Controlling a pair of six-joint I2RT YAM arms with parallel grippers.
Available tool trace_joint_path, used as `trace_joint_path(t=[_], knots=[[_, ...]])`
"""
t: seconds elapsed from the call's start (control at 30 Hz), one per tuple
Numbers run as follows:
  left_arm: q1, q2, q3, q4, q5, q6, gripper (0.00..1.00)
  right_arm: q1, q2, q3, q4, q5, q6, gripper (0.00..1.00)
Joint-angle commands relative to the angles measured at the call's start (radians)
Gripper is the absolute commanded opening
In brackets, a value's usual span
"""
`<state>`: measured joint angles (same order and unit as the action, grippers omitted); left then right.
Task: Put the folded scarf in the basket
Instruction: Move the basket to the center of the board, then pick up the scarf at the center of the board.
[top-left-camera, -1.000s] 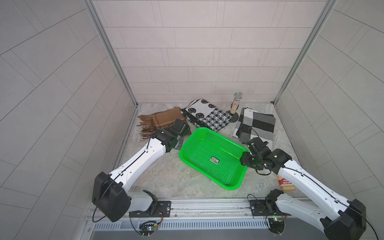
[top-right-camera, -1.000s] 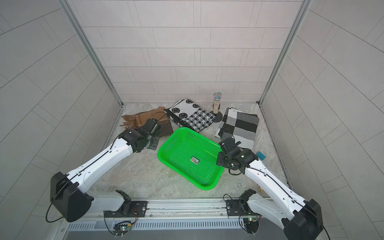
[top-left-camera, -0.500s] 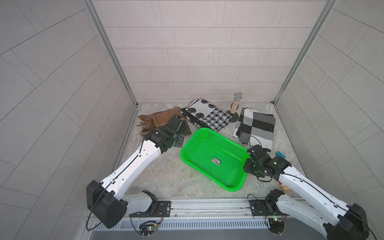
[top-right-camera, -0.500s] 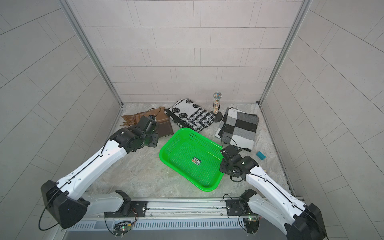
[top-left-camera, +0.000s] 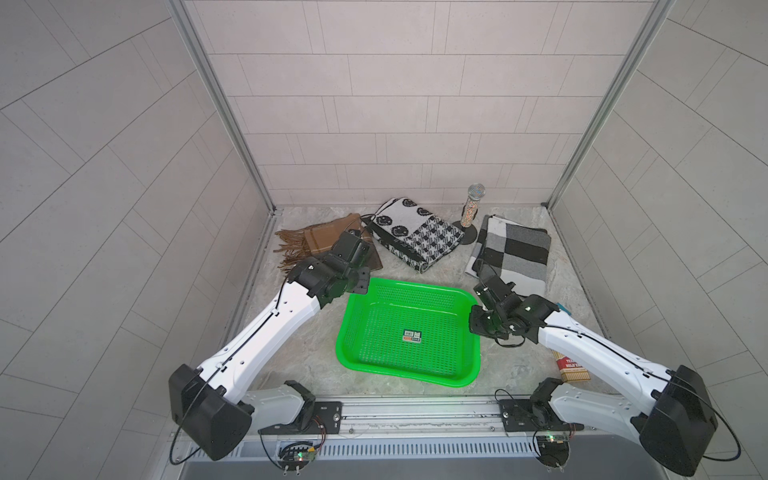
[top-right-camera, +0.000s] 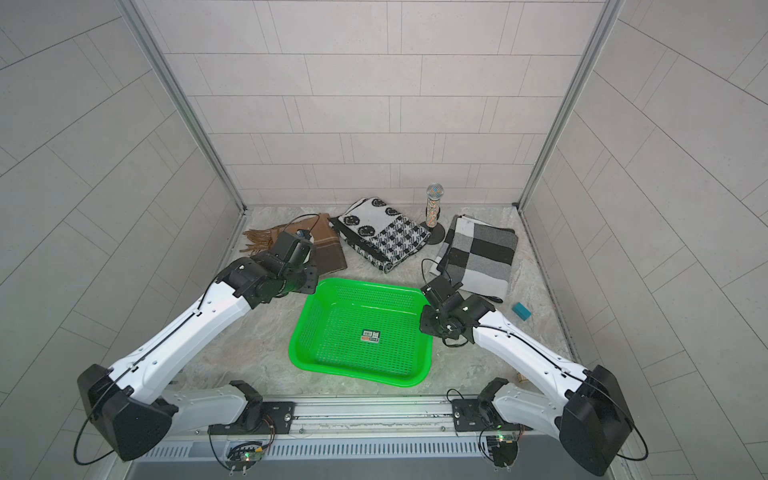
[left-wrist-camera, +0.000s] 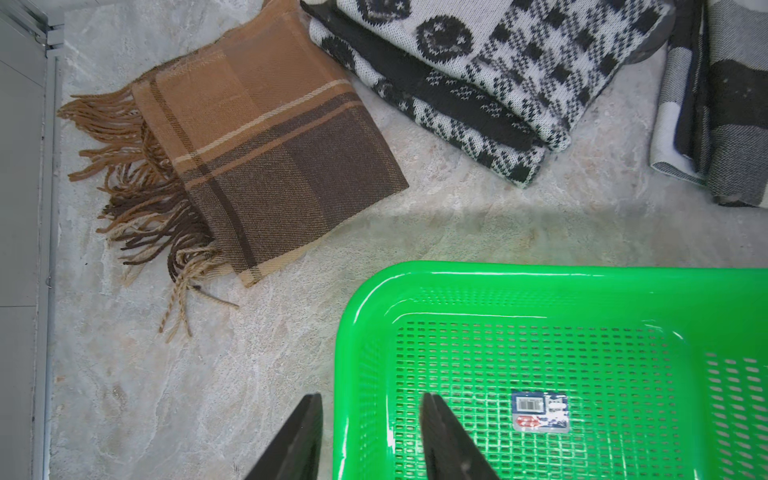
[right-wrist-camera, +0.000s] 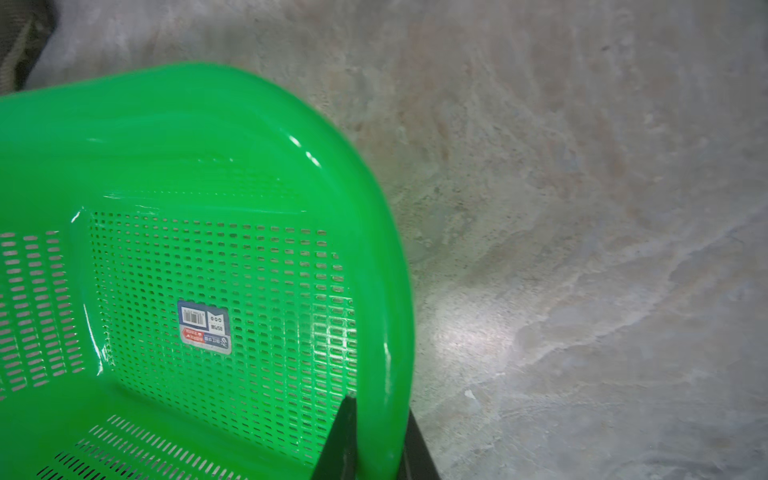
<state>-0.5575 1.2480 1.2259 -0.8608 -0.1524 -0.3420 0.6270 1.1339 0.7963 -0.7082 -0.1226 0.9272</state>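
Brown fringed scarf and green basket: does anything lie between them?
No. In the left wrist view, only bare marbled tabletop separates the brown fringed scarf from the green basket rim.

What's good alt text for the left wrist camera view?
Two dark end effector fingers straddle the rim of an empty green basket. Beyond it lie a folded brown fringed scarf and a black-and-white patterned scarf on the marbled table.
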Motion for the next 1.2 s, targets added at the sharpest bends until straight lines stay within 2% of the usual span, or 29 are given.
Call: trace_joint_path(t=[0.0, 0.23, 0.53, 0.57, 0.63, 0.7, 0.83, 0.93, 1.03, 1.17], knots=[[0.002, -0.029, 0.005, 0.011, 0.014, -0.025, 0.46, 0.059, 0.070, 0.061, 0.041, 0.051, 0.023, 0.00], [0.006, -0.058, 0.013, -0.002, -0.021, -0.042, 0.46, 0.180, 0.274, 0.183, 0.097, 0.049, 0.017, 0.00], [0.024, -0.080, -0.003, 0.002, -0.009, -0.069, 0.47, 0.204, 0.354, 0.235, 0.131, 0.078, 0.065, 0.01], [0.025, -0.081, -0.005, 0.001, -0.008, -0.069, 0.47, 0.205, 0.346, 0.236, 0.127, 0.088, 0.069, 0.17], [0.028, -0.086, -0.006, 0.002, -0.004, -0.071, 0.50, 0.205, 0.310, 0.227, 0.128, 0.115, 0.080, 0.40], [0.031, -0.089, -0.009, 0.002, -0.003, -0.074, 0.51, 0.194, 0.248, 0.215, 0.128, 0.157, 0.086, 0.51], [0.037, -0.097, -0.018, 0.011, 0.008, -0.085, 0.52, 0.106, 0.135, 0.173, 0.159, 0.205, 0.109, 0.53], [0.043, -0.099, -0.030, 0.025, 0.021, -0.093, 0.52, -0.037, 0.093, 0.077, 0.330, 0.111, 0.153, 0.54], [0.047, -0.100, -0.047, 0.039, 0.036, -0.102, 0.52, -0.177, 0.148, -0.022, 0.596, -0.027, 0.225, 0.56], [0.050, -0.106, -0.060, 0.045, 0.051, -0.105, 0.52, -0.245, 0.319, 0.021, 0.769, -0.099, 0.255, 0.55]])
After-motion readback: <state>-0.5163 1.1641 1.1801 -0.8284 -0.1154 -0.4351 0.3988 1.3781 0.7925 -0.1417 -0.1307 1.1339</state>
